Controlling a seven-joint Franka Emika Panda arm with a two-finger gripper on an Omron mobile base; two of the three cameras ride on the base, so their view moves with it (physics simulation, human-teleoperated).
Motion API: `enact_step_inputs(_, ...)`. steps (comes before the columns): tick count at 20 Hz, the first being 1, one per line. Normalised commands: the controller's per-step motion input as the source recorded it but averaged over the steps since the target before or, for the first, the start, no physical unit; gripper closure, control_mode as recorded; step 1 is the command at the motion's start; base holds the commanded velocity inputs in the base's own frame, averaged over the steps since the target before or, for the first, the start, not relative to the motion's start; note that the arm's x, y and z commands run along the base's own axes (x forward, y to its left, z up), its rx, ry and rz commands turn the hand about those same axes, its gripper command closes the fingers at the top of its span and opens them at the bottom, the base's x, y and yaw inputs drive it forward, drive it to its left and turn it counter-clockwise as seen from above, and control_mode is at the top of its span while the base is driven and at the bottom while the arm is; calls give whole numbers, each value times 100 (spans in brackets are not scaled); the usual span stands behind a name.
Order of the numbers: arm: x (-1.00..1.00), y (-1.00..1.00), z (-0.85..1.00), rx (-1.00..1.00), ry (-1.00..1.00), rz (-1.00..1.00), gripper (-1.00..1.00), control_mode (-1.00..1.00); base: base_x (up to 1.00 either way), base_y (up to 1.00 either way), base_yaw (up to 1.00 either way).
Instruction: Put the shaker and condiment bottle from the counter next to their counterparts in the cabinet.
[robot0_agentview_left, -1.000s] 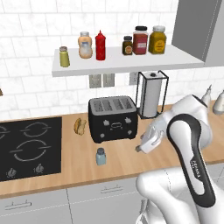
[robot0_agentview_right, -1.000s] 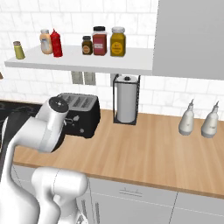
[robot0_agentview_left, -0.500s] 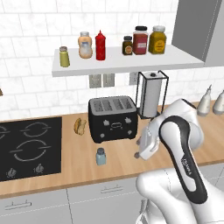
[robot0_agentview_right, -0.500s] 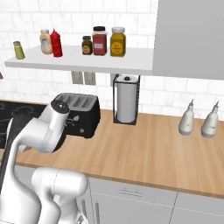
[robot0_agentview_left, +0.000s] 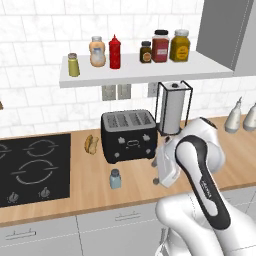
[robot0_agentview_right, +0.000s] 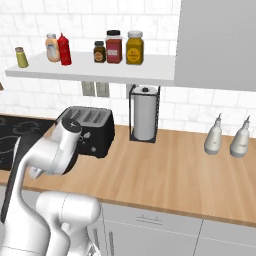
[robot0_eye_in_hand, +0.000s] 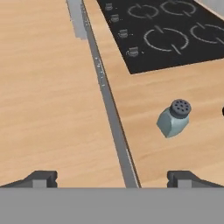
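The pale blue-grey shaker (robot0_agentview_left: 115, 179) stands upright on the counter (robot0_agentview_left: 75, 197) in front of the toaster; in the hand view this shaker (robot0_eye_in_hand: 174, 119) sits ahead and right of centre. My gripper (robot0_eye_in_hand: 112, 178) is open with nothing between its fingertips, hovering over the counter's front edge to the right of the shaker. The red condiment bottle (robot0_agentview_left: 115, 52) stands on the cabinet shelf (robot0_agentview_left: 150, 70), a short way right of the peach-orange bottle (robot0_agentview_left: 97, 51). The olive-green shaker (robot0_agentview_left: 73, 65) stands alone at the shelf's left end.
A black toaster (robot0_agentview_left: 129, 135) and a paper towel holder (robot0_agentview_left: 172, 107) stand behind the shaker. A black hob (robot0_agentview_left: 30, 167) lies to the left, with a bun (robot0_agentview_left: 91, 143) beside it. Three jars (robot0_agentview_left: 161, 46) fill the shelf's right part. Two white bottles (robot0_agentview_left: 235, 115) stand far right.
The arm has swung slightly left and lower, bringing the hand closer to the shaker. The jaws have stayed open. Nothing on the counter or shelf has moved.
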Motion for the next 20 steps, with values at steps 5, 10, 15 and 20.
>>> enact_step_inputs(5,24,4,-50,0,-19,8,-100,-100,0,0,0)
enact_step_inputs(10,16,6,-46,0,-24,4,-100,-100,0,0,0)
enact_step_inputs(15,14,1,-24,2,-11,1,-100,-100,0,0,0)
enact_step_inputs(20,18,0,-17,12,-1,0,-100,-100,0,0,0)
